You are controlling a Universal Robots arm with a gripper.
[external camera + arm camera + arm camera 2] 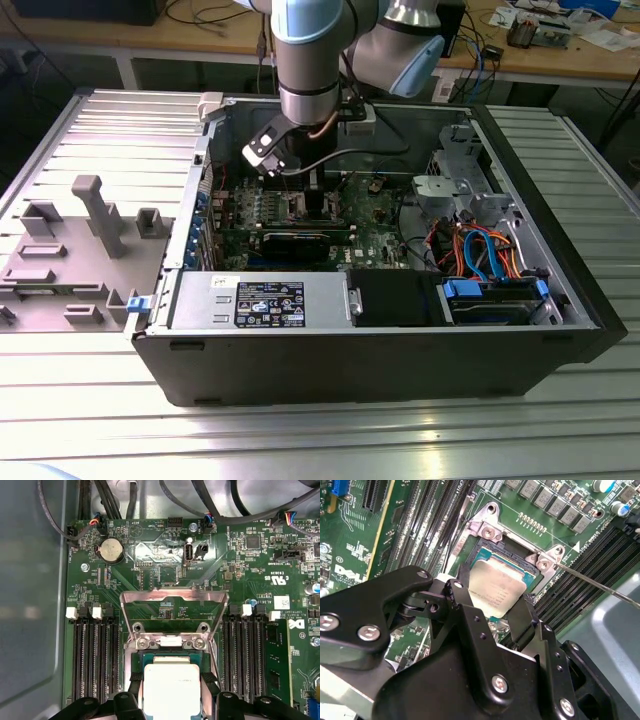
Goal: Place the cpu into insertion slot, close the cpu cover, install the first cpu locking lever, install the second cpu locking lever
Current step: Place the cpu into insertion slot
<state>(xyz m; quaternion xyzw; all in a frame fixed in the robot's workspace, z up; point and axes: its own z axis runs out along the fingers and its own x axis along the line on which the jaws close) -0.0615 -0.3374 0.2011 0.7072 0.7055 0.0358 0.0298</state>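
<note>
two black fingers (524, 620) are seen clamped on opposite edges of the cpu (495, 587), which is held level at the insertion slot (512, 547) on the green board (250, 580), inside the open case (350, 365) at the middle of the desk (320, 440). the cpu cover (172, 602) is swung up, clear of the slot. a good placement is judged to need the chip kept flat and square to the rim, corners matched, and lowered without sideways push. whether the chip is already seated cannot be told; the pin field is hidden beneath it.
</note>
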